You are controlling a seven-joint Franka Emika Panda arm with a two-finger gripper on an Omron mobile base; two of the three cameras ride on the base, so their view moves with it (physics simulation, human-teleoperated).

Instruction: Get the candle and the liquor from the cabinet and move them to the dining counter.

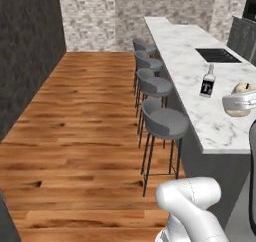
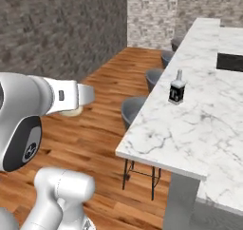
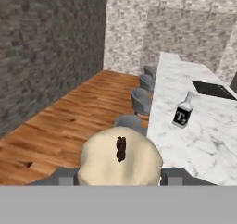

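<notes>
Tan candle (image 3: pixel 121 156) sits clamped in the jaws; liquor (image 3: pixel 183 110) stands on the dining counter (image 3: pixel 203 140).

Pale cream-yellow candle (image 3: pixel 120 160) with dark brown wick. Near-black liquor (image 1: pixel 207 83) with white-lettered black label and clear neck. White, grey-veined marble dining counter (image 2: pixel 190 124) on grey base, with black inset panel (image 1: pixel 217 55). Grey bar stools (image 1: pixel 164 122) on dark thin legs. Warm brown wood-plank floor (image 1: pixel 85 131). Dark charcoal speckled side wall (image 3: pixel 41 52); light grey brick back wall (image 1: pixel 100 16).
</notes>
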